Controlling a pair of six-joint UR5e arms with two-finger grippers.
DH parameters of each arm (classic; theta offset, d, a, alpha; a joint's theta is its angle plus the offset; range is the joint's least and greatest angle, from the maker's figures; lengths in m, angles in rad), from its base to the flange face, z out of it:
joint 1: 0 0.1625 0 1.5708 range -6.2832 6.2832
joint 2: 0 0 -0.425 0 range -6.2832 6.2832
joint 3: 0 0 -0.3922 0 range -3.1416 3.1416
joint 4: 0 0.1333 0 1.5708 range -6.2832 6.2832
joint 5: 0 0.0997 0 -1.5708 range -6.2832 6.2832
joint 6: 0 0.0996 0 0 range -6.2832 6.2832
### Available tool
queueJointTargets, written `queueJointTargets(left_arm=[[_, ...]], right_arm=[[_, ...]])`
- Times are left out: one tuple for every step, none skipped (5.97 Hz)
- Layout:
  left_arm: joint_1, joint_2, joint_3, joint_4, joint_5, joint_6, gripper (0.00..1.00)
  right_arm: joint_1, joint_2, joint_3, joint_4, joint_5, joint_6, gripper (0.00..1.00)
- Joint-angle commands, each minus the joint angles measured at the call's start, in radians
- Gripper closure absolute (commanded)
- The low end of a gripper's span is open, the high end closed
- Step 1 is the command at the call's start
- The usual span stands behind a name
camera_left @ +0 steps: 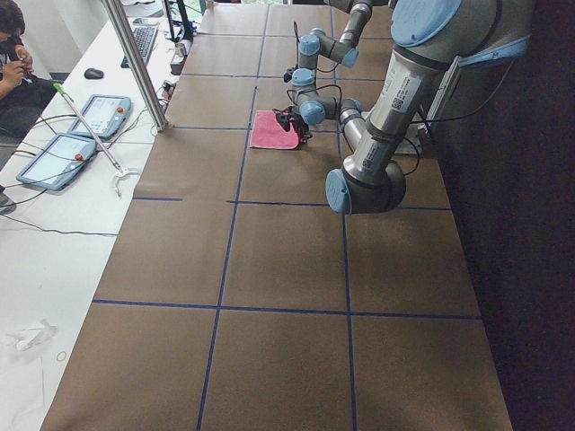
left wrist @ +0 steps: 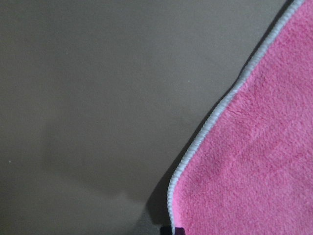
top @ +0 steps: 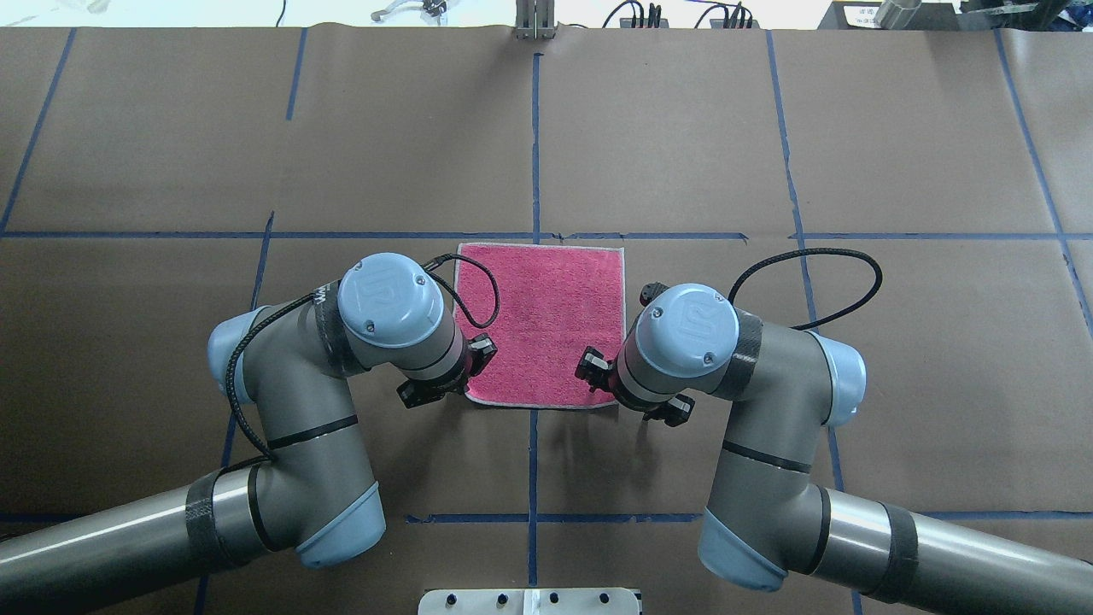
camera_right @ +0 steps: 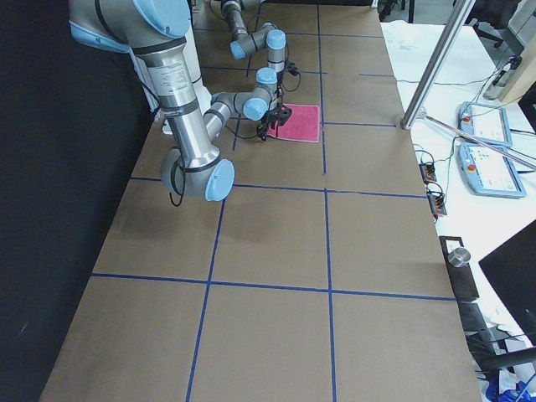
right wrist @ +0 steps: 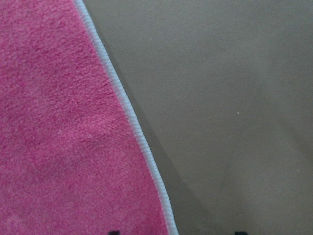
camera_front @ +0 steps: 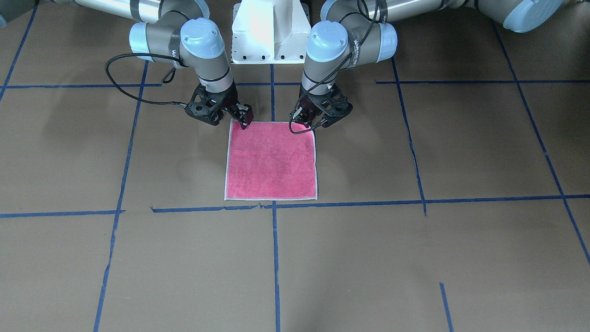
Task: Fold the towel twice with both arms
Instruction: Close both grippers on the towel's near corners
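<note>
Pedestal (camera_front: pixel 271 32) in white is standing at the robot's end of the brown table (camera_front: pixel 438 258). Both arms are bending down right in front of it. The right arm (camera_front: pixel 203 50) is holding the right gripper (camera_front: pixel 243 120) at one near corner of the towel (camera_front: pixel 271 161). The left arm (camera_front: pixel 332 46) is holding the left gripper (camera_front: pixel 309 121) at the other near corner.

In the right wrist view two dark fingertips (right wrist: pixel 113 232) are peeking in, well apart. One is over the pink and one is over the bare table, so those fingers are standing wide. In the left wrist view two small dark fingertips are showing, close together on either side of the whitish edge (left wrist: pixel 210 122). Those fingers are pinching.

The towel is lying flat, pink side up, in the middle of the table. Maybe it is touching both grippers. Its far edge is lying just beside a blue tape line (camera_front: pixel 350 203).
</note>
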Motion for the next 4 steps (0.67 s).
queueJointTargets(left_arm=[[0.000, 0.000, -0.001, 0.000, 0.001, 0.000, 0.93], [0.000, 0.000, -0.001, 0.000, 0.001, 0.000, 0.93], [0.000, 0.000, -0.001, 0.000, 0.001, 0.000, 0.93], [0.000, 0.000, -0.001, 0.000, 0.000, 0.000, 0.93]], right_arm=[[-0.009, -0.002, -0.001, -0.001, -0.003, 0.002, 0.17], [-0.009, 0.000, -0.001, -0.002, -0.001, 0.002, 0.23], [-0.009, 0.000, -0.001, -0.001, -0.001, 0.002, 0.31], [-0.007, 0.000, -0.001, -0.001, -0.001, 0.002, 0.37]])
